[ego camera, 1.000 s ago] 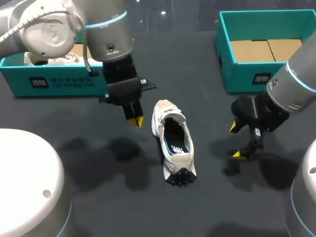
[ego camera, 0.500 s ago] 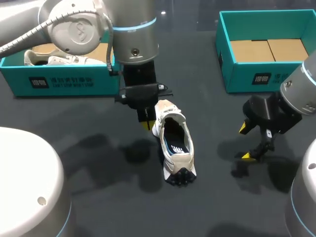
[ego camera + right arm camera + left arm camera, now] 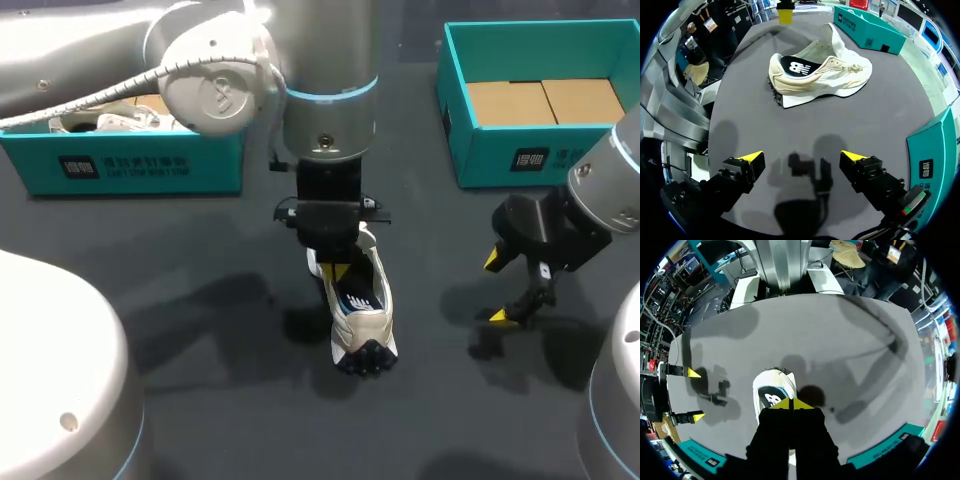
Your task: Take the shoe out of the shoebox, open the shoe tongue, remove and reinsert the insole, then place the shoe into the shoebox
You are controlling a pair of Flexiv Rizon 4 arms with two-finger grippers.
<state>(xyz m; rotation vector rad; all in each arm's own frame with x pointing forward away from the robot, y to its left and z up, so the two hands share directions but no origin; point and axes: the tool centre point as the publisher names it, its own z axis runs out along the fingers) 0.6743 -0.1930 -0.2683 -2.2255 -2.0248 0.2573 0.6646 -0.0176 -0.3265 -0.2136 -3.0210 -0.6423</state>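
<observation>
A cream shoe (image 3: pixel 362 318) lies on the dark table with its heel toward the near edge, and its dark insole (image 3: pixel 354 295) shows in the opening. My left gripper (image 3: pixel 341 274) hangs shut and empty over the tongue end of that opening. From the left wrist, the joined yellow tips (image 3: pixel 791 404) sit just above the shoe (image 3: pixel 771 389). To the right of the shoe, my right gripper (image 3: pixel 498 290) stands open with nothing in it. In the right wrist view it (image 3: pixel 804 159) is well short of the shoe (image 3: pixel 826 70).
A teal shoebox (image 3: pixel 150 165) at the back left holds another pale shoe (image 3: pixel 100 122). A second teal box (image 3: pixel 500 150) with cardboard inside stands at the back right, behind my right gripper. Bare table lies around the shoe.
My left arm has swung to the right, from beside the shoe's toe to directly over its opening, gripper still shut. The right gripper shifted slightly right, then held still.
</observation>
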